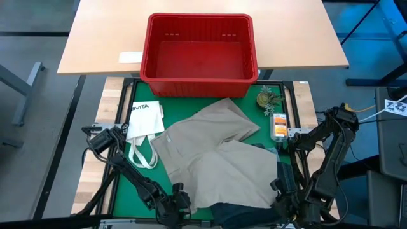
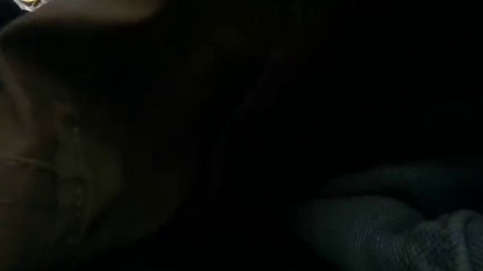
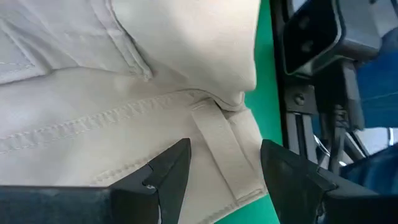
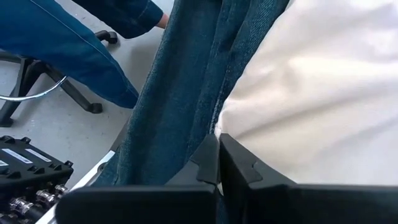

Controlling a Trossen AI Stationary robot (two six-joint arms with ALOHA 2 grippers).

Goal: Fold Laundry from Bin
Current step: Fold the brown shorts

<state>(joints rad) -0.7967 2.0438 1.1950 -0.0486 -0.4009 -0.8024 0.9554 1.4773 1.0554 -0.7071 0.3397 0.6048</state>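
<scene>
Laundry: khaki-beige garment [image 1: 219,159] spread on green mat [image 1: 124,184], outside red bin [image 1: 199,79], which holds nothing. Left gripper [image 3: 224,180] gapes over waistband; right gripper [image 4: 219,165] closed beside denim [image 4: 180,93].

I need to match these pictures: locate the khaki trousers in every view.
High: trousers spread mid-mat, below the bin.
Low: filling the picture's left.
Left wrist: waistband ahead of the open left gripper.
Right wrist: pale cloth beside the jeans.
Shared landmark: green mat.
</scene>
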